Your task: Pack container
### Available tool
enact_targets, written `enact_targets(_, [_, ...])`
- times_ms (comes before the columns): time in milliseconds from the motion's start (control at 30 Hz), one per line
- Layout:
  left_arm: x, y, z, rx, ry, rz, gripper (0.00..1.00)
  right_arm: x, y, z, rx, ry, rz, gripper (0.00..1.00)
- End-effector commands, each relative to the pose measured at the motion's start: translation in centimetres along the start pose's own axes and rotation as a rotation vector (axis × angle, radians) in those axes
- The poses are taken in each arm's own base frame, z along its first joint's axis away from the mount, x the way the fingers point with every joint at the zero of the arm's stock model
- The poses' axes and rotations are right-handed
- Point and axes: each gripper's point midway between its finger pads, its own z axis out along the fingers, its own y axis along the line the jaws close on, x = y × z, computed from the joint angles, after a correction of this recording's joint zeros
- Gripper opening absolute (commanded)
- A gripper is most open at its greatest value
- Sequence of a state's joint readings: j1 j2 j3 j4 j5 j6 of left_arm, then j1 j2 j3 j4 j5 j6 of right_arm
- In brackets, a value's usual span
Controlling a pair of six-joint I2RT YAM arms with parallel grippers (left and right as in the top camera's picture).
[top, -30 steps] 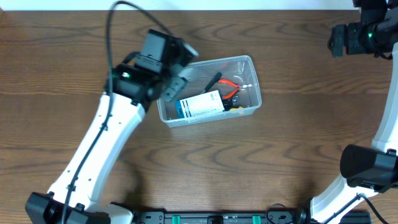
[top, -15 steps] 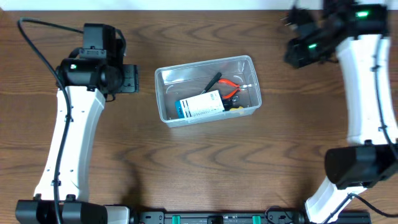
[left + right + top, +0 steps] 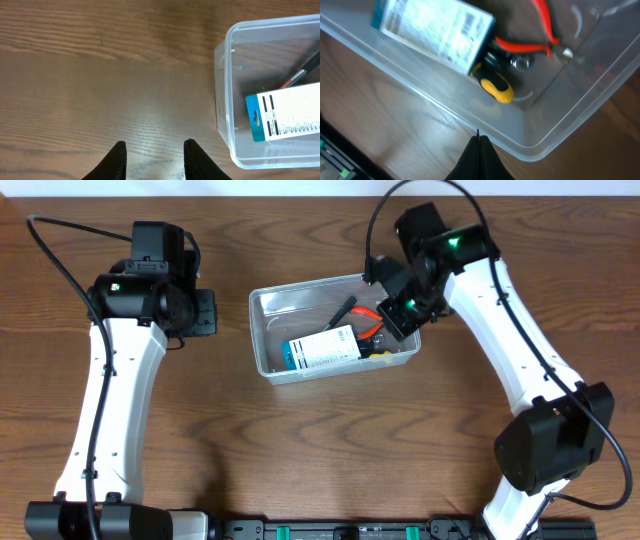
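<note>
The container [image 3: 262,300] is a clear plastic tub in the middle of the table. Inside lie a blue-and-white box [image 3: 322,348], red-handled pliers [image 3: 368,320], a black tool [image 3: 343,310] and a yellow-handled tool [image 3: 497,88]. My right gripper [image 3: 402,320] hovers over the tub's right end. In the right wrist view its fingertips [image 3: 478,138] are shut on nothing, just outside the tub's front wall [image 3: 530,149]. My left gripper [image 3: 205,312] is left of the tub. It [image 3: 154,148] is open over bare wood, beside the tub's left wall [image 3: 222,100].
Dark wooden table [image 3: 320,450] all round the tub. A black strip [image 3: 350,530] with green parts runs along the table's front edge, between the two arm bases.
My left arm has pulled away from the container to its left, and its jaws have narrowed. My right arm has swung in from the far right to the tub's right end and shut.
</note>
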State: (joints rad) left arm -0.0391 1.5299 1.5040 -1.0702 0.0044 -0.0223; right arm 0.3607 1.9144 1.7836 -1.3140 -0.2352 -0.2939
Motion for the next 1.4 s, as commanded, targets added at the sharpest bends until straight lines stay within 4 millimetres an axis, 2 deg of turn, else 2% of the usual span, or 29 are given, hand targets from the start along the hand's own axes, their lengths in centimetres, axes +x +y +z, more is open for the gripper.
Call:
enact_targets(0, [0.0,0.0,0.1,0.004,0.009,-0.002,0.28,1.2,-0.8,1.5,0.018,0.042,0.044,0.01])
enact_targets(400, [0.1,0.0,0.1,0.005,0.009,-0.002,0.28,3.2,-1.4,3.7,0.026,0.103,0.074,0.01])
enact_targets(867, [0.1,0.0,0.1,0.005,0.009,-0.002,0.28,3.3,-3.3,4.6,0.106,0.092,0.116,0.01])
enact_targets(1100, [0.1,0.0,0.1,0.005,0.009,-0.002,0.28,4.7,-3.4,6.3,0.100,0.125,0.141,0.01])
enact_targets(1367, [0.0,0.0,0.1,0.005,0.009,-0.002,0.28,5.3,-3.3,6.7,0.096,0.145,0.151,0.01])
